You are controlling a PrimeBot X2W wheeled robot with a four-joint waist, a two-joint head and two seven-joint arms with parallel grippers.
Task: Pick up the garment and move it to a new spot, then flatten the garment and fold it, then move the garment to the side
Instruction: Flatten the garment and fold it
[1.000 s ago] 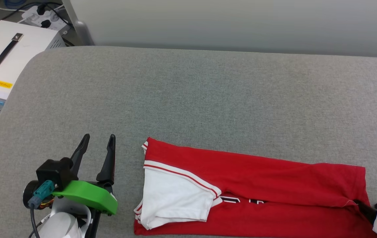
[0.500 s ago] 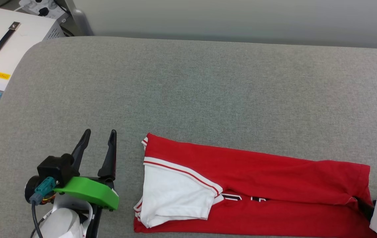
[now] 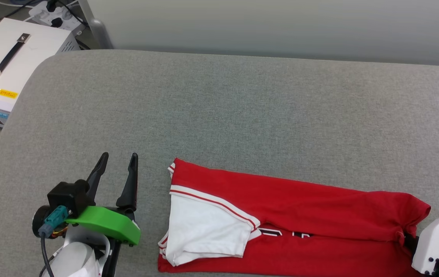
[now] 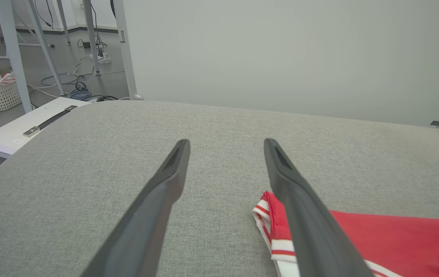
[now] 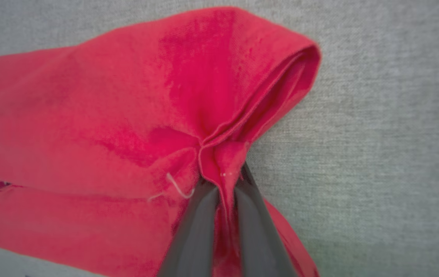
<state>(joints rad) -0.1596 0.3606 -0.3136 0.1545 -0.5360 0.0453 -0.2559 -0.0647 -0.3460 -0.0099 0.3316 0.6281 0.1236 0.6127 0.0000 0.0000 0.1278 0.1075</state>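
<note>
Folded into a long strip, the red jersey T-shirt (image 3: 312, 207) with its white sleeve on top lies low in the head view on grey fabric padding (image 3: 219, 107). The right wrist view shows the right gripper (image 5: 225, 179) pinching its bunched red corner. At lower left the left gripper (image 3: 120, 154) gapes wide, empty.

Grey fabric surface (image 3: 242, 107), white case with black handle (image 3: 19, 65) beside it, power strip (image 3: 54, 17), white basket (image 4: 2, 96)

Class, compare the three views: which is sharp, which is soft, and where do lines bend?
Head view: even light, crisp weave on the cushion; left wrist view: sharp, though the cushion's far edge looks bowed by the wide lens; right wrist view: the garment and the right gripper pinching it are soft.
</note>
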